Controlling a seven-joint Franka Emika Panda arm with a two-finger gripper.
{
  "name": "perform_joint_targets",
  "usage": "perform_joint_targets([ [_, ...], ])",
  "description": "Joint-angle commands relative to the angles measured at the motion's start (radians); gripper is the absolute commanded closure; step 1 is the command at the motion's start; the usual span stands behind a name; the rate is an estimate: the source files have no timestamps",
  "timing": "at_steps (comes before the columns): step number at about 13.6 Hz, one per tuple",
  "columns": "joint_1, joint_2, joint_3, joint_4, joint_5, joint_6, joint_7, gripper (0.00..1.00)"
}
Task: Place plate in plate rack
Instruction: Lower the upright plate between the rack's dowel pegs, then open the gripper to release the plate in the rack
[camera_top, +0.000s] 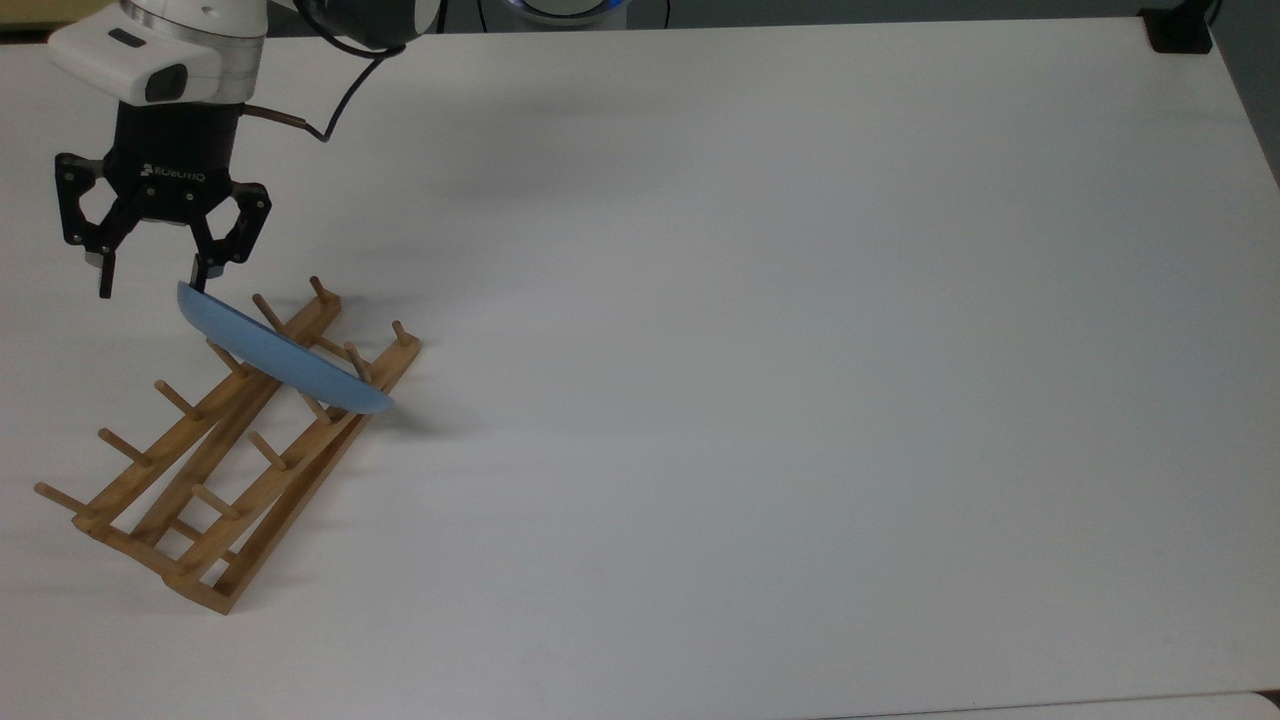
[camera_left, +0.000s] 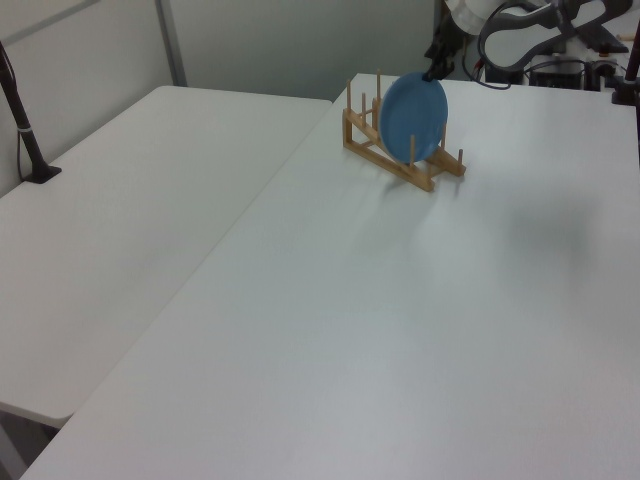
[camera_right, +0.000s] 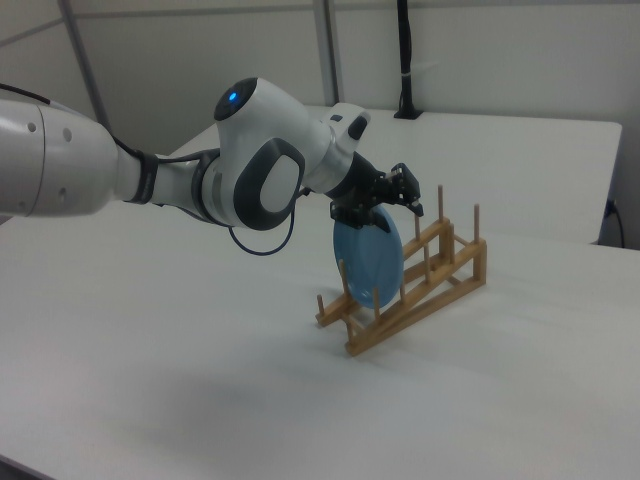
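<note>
Place: robotics lab
Evidence: bare white tables (camera_left: 330, 330), grey partition walls (camera_right: 480, 60), robot arm (camera_right: 150, 185)

White lettering reading "ROBOTIQ" stands on the black body of the gripper (camera_top: 150, 278), seen in the top view at about ten o'clock of the picture, just above the spread fingers. The plate (camera_top: 280, 352), the plate rack (camera_top: 225, 455) and the table (camera_top: 800, 350) carry no readable marks.
</note>
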Motion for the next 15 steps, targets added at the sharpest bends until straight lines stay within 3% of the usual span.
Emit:
perform_joint_targets([
  [1,0.002,-0.014,-0.023,-0.018,-0.001,0.015,0.02,0.36],
  [15,0.005,-0.027,-0.023,-0.083,0.0,-0.016,0.098,0.36],
])
